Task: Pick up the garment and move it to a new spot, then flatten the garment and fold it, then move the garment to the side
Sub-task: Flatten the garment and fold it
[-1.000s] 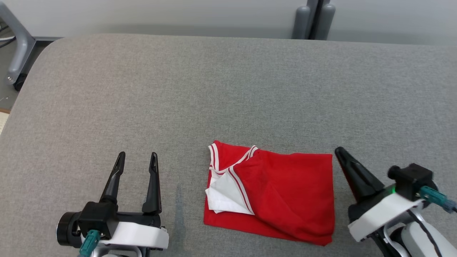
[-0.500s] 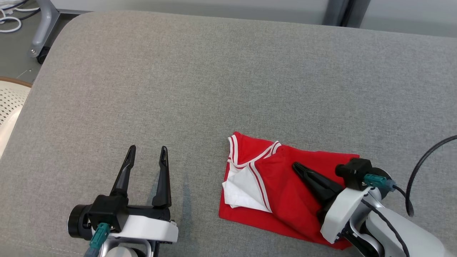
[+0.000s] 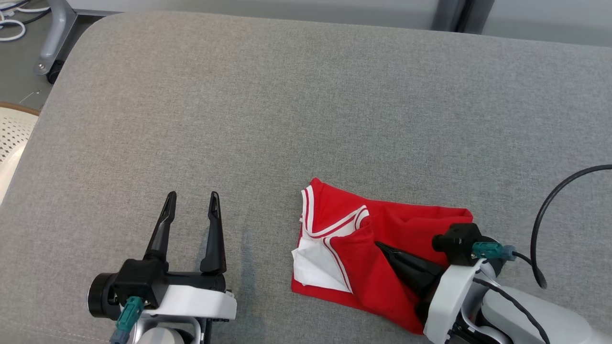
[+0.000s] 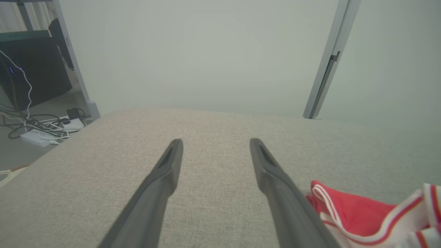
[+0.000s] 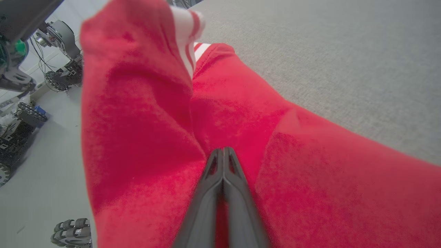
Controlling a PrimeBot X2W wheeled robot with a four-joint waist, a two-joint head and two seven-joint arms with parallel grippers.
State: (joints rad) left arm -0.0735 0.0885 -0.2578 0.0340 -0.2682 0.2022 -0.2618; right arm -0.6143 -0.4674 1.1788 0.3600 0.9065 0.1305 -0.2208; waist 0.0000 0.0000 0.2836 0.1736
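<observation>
Head view: wide grey fabric-covered table point(image 3: 239, 95) takes up most of the frame. Red garment with white striped trim and a white inner patch point(image 3: 363, 272) lies on the near right part of the table, folded down to a compact rough rectangle, several layers thick. Top flap is rucked up and the left corner shows the white patch, so the fold is not tidy.

Right gripper point(image 3: 380, 246) lies low across the garment, coming in from the right, fingers together in one point, tip dug into a crease near the garment's middle. Right wrist view: both fingers point(image 5: 213, 193) are pressed shut and red cloth humps up on one side of the tip. No cloth seen between them, so this reads as a press or push, not a pinch.

Left gripper point(image 3: 191, 195) sits over bare table left of the garment, apart from it, fingers spread wide with nothing between them. Left wrist view shows the same, with the garment's striped edge point(image 4: 348, 213) at lower right.

Grey metal leg with a caster point(image 3: 53, 33) stands off the far left corner.

Progress, judged: pick-up and relocation look done, flattening and folding are still being finished, since the garment lies folded but not tidy. The last step, moving it to the side, looks still to come, with the right fingers working at the top flap. Risk: the push bunches the top layer instead of smoothing it, so the fold may need re-smoothing.
</observation>
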